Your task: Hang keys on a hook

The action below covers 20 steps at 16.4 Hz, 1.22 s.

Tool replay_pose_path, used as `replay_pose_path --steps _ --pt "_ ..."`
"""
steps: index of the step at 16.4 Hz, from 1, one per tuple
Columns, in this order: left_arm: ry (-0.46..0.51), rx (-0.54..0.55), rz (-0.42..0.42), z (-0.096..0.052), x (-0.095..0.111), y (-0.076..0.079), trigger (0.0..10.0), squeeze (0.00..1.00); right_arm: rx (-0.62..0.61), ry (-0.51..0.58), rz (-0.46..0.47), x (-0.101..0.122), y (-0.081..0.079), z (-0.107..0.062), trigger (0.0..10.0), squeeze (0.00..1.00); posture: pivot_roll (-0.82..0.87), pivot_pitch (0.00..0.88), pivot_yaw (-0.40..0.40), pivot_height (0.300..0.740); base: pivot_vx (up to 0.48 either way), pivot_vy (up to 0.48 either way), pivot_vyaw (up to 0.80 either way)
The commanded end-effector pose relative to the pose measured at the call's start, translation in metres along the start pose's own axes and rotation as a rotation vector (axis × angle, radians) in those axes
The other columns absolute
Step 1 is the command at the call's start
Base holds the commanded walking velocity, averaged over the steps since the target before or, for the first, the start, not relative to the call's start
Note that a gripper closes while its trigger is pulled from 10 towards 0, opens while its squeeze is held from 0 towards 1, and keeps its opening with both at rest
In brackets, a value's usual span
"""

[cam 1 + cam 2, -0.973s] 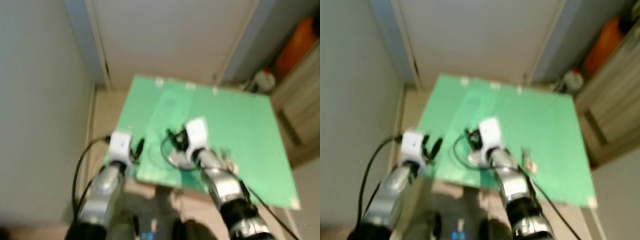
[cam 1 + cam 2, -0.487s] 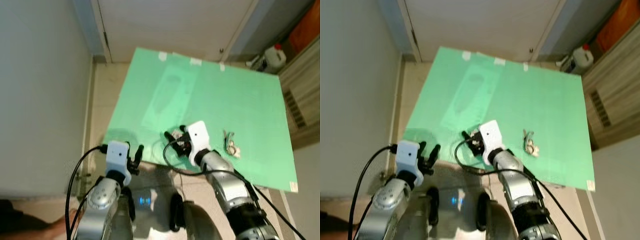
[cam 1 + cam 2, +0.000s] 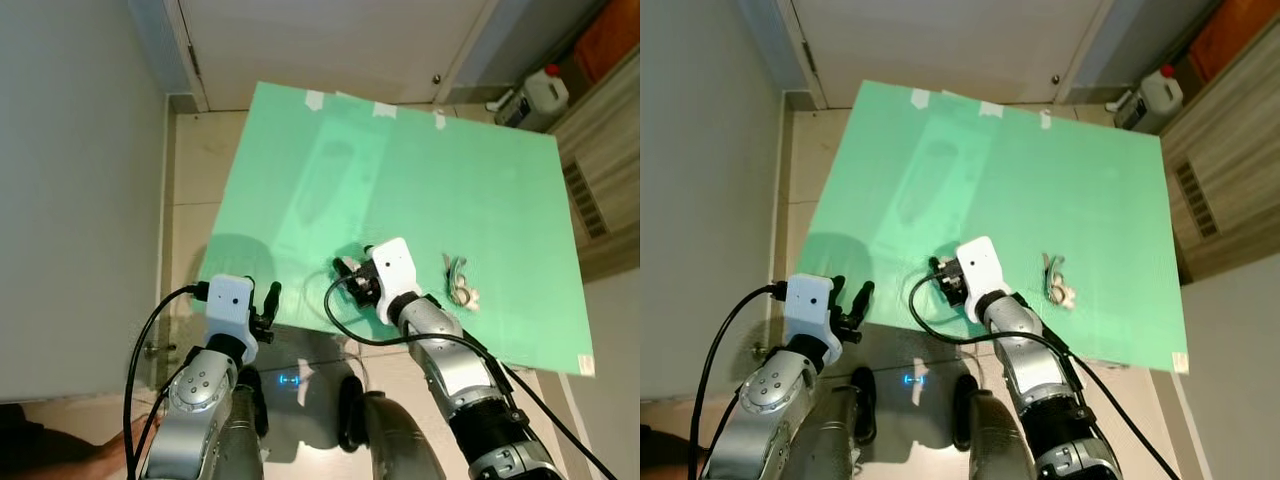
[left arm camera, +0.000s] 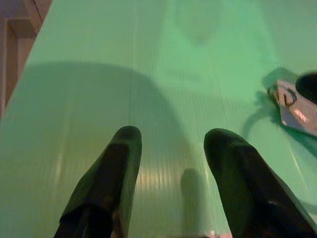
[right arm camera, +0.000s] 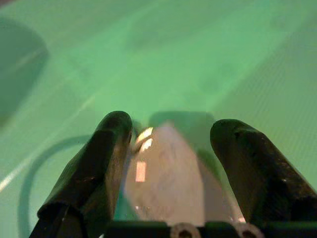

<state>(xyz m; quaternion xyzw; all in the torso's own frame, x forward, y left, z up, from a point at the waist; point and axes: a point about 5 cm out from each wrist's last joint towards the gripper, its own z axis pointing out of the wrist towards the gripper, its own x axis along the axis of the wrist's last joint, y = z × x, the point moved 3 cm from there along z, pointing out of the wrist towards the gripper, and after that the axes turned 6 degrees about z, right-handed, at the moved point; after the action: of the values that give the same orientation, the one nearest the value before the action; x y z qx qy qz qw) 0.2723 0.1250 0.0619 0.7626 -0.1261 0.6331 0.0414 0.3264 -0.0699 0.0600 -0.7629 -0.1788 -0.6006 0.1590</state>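
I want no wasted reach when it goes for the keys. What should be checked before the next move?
1. Keys found: ok, lying on the green mat.
2. Right gripper open: ok, fingers apart.
3. Right gripper lined up over the keys: not ok, it hangs to their left, apart from them.
4. Left gripper out of the way: ok, open at the mat's near edge, far from the keys.
5. Hook located: cannot tell.
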Motion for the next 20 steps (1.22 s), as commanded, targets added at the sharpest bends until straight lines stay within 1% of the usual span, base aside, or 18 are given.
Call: replay_pose_path --steps 1,2,5,7,8,10,11,12,13,14,17,20 --pt "-0.019 -0.004 0.003 -0.004 -0.004 0.003 10.0 0.0 0.013 -0.06 -0.002 -0.015 -0.002 -0.005 10.0 0.0 0.14 0.372 -0.075 0.74 0.0 0.0 0.0" --pt "-0.018 -0.004 0.002 -0.004 -0.003 0.003 10.0 0.0 0.044 -0.051 0.026 -0.016 -0.007 -0.006 10.0 0.0 0.14 0.372 -0.076 0.74 0.0 0.0 0.0" --pt "-0.02 -0.003 -0.003 -0.005 -0.003 0.004 10.0 0.0 0.077 -0.016 0.059 -0.011 -0.014 -0.006 10.0 0.0 0.14 0.374 -0.079 0.74 0.0 0.0 0.0" --pt "-0.021 -0.003 -0.007 -0.005 -0.003 0.005 10.0 0.0 0.065 -0.02 0.041 -0.013 -0.014 -0.005 10.0 0.0 0.15 0.376 -0.081 0.74 0.0 0.0 0.0" --pt "-0.02 -0.004 -0.009 -0.006 -0.003 0.006 10.0 0.0 0.045 -0.037 0.023 -0.018 -0.013 -0.004 10.0 0.0 0.15 0.38 -0.085 0.74 0.0 0.0 0.0" --pt "-0.02 -0.002 -0.014 -0.007 -0.003 0.007 10.0 0.0 0.012 -0.077 -0.062 -0.031 -0.011 -0.002 10.0 0.0 0.15 0.38 -0.089 0.74 0.0 0.0 0.0" --pt "-0.019 -0.002 -0.012 -0.007 -0.003 0.007 10.0 0.0 -0.018 -0.062 -0.057 -0.031 -0.009 0.001 0.5 0.0 0.15 0.379 -0.091 0.74 0.0 0.0 0.0" --pt "-0.019 -0.002 -0.012 -0.007 -0.003 0.008 10.0 0.0 -0.02 -0.056 -0.056 -0.03 -0.009 0.002 0.5 0.0 0.15 0.378 -0.09 0.74 0.0 0.0 0.0" --pt "-0.018 -0.003 -0.011 -0.007 -0.003 0.008 10.0 0.0 -0.019 -0.032 -0.032 -0.026 -0.011 0.003 0.0 0.0 0.16 0.378 -0.09 0.74 0.0 0.0 0.0" --pt "-0.017 -0.003 -0.009 -0.007 -0.002 0.008 10.0 0.0 -0.017 -0.01 -0.006 -0.022 -0.013 0.005 0.0 0.0 0.16 0.379 -0.09 0.74 0.0 0.0 0.0" --pt "-0.012 -0.002 -0.004 -0.009 0.0 0.008 10.0 0.0 0.01 0.026 0.005 -0.016 -0.02 0.011 0.0 0.0 0.17 0.38 -0.094 0.74 0.0 0.0 0.0" --pt "-0.01 0.002 -0.007 -0.01 0.0 0.008 10.0 0.0 0.013 0.032 0.005 -0.016 -0.02 0.013 0.0 0.0 0.17 0.383 -0.097 0.74 0.0 0.0 0.0"
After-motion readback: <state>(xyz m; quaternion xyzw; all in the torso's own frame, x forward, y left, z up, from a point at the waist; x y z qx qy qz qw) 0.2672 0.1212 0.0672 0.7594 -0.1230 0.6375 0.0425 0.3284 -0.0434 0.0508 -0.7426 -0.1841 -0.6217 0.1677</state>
